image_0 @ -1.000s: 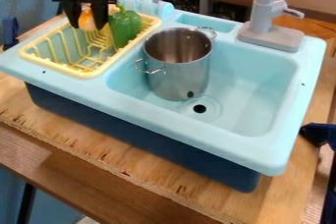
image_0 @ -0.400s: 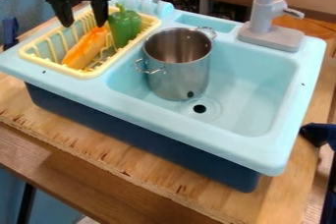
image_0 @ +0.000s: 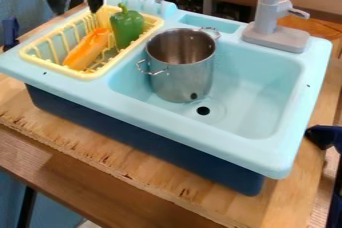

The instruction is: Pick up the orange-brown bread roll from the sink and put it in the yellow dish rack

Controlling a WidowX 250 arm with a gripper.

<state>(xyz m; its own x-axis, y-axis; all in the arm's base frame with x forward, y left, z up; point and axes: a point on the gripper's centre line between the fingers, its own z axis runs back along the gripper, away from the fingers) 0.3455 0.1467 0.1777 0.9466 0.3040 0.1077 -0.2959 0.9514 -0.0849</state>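
Carrot [image_0: 87,50], orange, lies lengthwise in the yellow dish rack [image_0: 87,76] at the left of the light blue sink [image_0: 194,117], its one end toward the near left and its other toward the far right. You have your black gripper [image_0: 77,11] up over the far left part of the rack, released and grasping nothing, its two fingers spread with a gap between them. Just to the right of the carrot, you can see the green pepper [image_0: 127,28] upright in the rack, with its stem up.

To the right of the rack, you have the metal pot [image_0: 182,74] standing in the basin, open at the top, near the dark drain hole [image_0: 203,110]. Beyond it, at the far right, the grey faucet [image_0: 275,34] rises from the sink's rim. The sink sits on a wooden board [image_0: 120,157].
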